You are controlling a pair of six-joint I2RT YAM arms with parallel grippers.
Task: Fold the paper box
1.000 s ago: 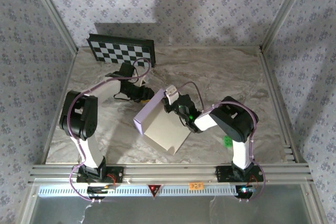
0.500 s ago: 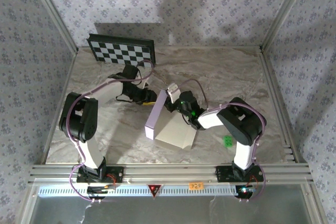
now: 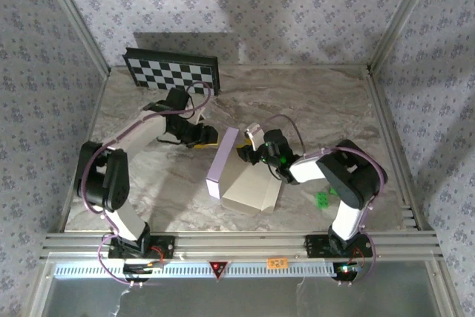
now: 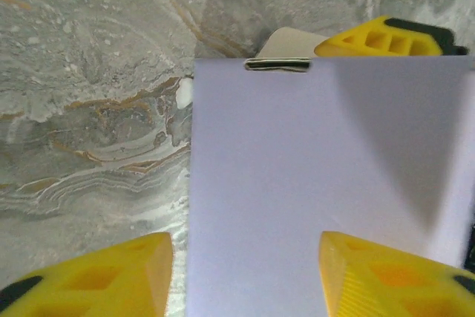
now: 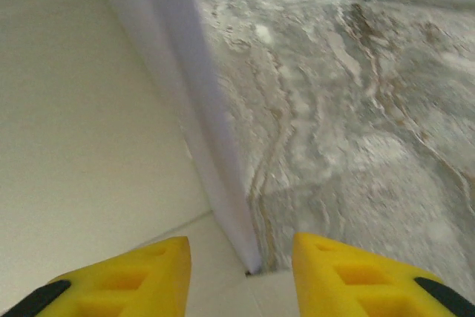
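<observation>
The paper box [image 3: 241, 187] is sitting mid-table on the marble table [image 3: 312, 102], between the two arms. Its cream base is lying flat and one lavender flap [image 3: 223, 162] is standing up along the left edge.

The left gripper [image 3: 206, 139] is hovering just beside that flap's outer face. In the left wrist view its jaws [image 4: 245, 246] are standing well apart and gripping nothing, with the flap [image 4: 319, 183] facing them.

The right gripper [image 3: 247, 150] is reaching in from the box's inner side. Its yellow fingers [image 5: 239, 246] are both on the flap's inner side near its far end, partly open, and are not clamping it.
</observation>
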